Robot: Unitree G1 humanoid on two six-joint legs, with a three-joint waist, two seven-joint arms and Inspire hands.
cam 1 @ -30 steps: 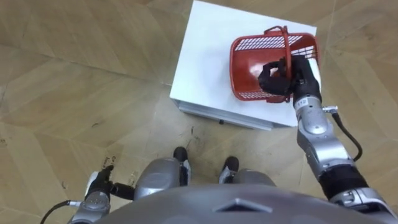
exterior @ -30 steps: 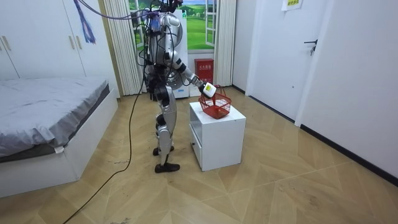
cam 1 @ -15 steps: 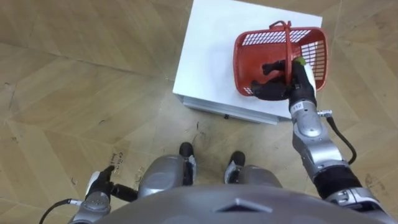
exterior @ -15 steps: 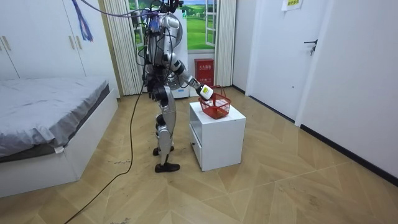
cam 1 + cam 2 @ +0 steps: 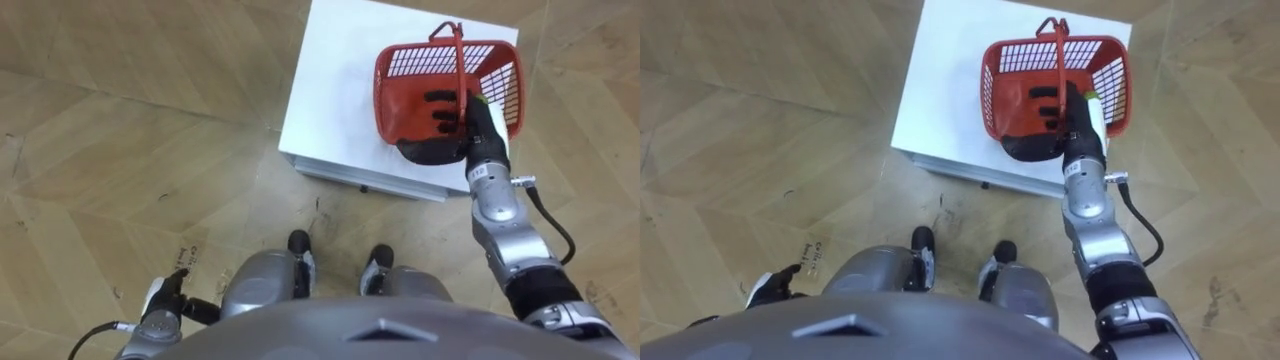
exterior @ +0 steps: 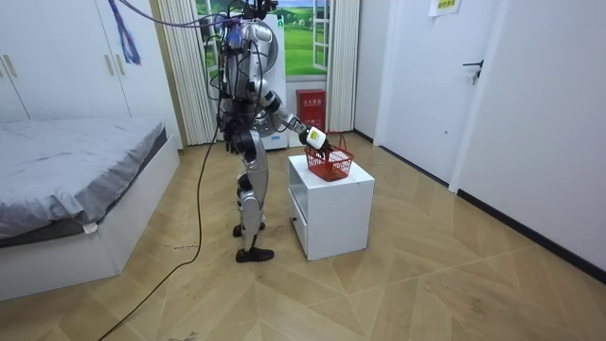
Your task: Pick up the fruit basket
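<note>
A red plastic fruit basket [image 5: 410, 64] with mesh walls rests on the far right part of a white cabinet [image 5: 340, 90]. Its thin handle [image 5: 458, 50] arches upright over it. My right hand [image 5: 446, 118] lies over the basket's near side, just right of the handle, with its fingers stretched out under it to the left and nothing curled round the handle. The right eye view has the same hand [image 5: 1051, 108] and basket [image 5: 1012, 58]. In the room view I stand at the cabinet's side, right arm held out to the basket [image 6: 330, 165]. My left hand [image 5: 160, 303] hangs low at my side.
The white cabinet [image 6: 331, 213] has a drawer front facing me, on a herringbone wood floor [image 5: 130, 140]. The room view has a bed [image 6: 66, 180] at its left, wardrobes behind it, and a white door [image 6: 421, 76] at its right.
My right hand's fingers have uncurled from the basket's handle and now lie straight. The basket has gone from tilted to flat on the cabinet. The camera shifted slightly.
</note>
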